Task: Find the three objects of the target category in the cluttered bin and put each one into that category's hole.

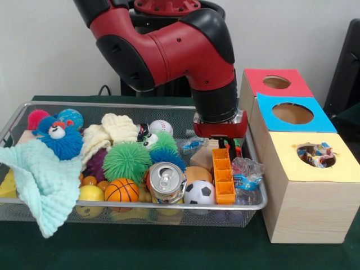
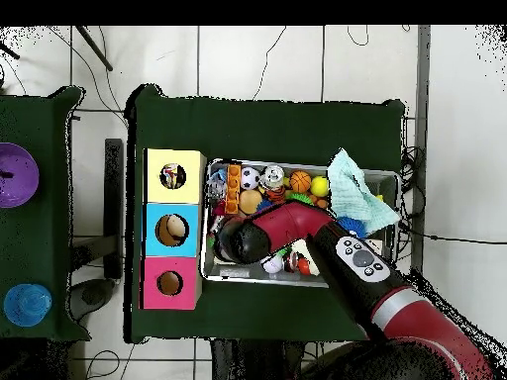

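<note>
The wire mesh bin (image 1: 169, 108) is full of clutter: a silver soda can (image 1: 167, 181), a soccer ball (image 1: 199, 193), a basketball (image 1: 121, 190), a green spiky ball (image 1: 127, 161), a baseball (image 1: 161, 127) and a crumpled plastic bottle (image 1: 246, 174). My gripper (image 1: 232, 147) reaches down into the bin's right end, just behind an upright orange plastic block (image 1: 224, 175). That block hides its tips. To the right stands the wooden box with a red hole (image 1: 277, 82), a blue hole (image 1: 292, 113) and a yellow hole (image 1: 315, 154), which shows colourful wrappers inside. From overhead the arm (image 2: 287, 226) covers the gripper.
A pale green cloth (image 1: 42, 180) hangs over the bin's left front rim. A blue spiky toy (image 1: 62, 140) and a cream knit cloth (image 1: 109, 132) lie at the back left. In the overhead view the box (image 2: 172, 230) sits tight against the bin (image 2: 388, 178).
</note>
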`<state>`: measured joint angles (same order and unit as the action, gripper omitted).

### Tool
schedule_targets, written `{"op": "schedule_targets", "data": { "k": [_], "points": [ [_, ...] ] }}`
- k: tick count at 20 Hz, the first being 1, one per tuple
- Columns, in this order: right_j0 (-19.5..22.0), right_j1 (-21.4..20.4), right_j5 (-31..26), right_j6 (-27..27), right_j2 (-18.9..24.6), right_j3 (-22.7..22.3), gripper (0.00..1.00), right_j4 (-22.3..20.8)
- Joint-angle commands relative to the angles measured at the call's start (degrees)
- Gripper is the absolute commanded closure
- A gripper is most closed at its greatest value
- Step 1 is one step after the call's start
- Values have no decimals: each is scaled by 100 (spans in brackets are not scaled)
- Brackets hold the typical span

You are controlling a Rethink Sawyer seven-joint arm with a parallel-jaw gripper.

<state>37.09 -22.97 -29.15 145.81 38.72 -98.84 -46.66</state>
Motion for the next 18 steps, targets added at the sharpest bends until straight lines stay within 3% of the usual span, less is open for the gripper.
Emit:
{"op": "schedule_targets", "data": {
  "k": [1, 3, 12, 18],
  "points": [
    [-273, -199, 217, -710, -375, 953, 100, -627],
    [-196, -85, 158, -857, -264, 928, 100, -535],
    [-416, -433, 0, -509, -644, 824, 100, -609],
    [-763, -798, 61, 72, -1167, 835, 100, -733]
  ]
}}
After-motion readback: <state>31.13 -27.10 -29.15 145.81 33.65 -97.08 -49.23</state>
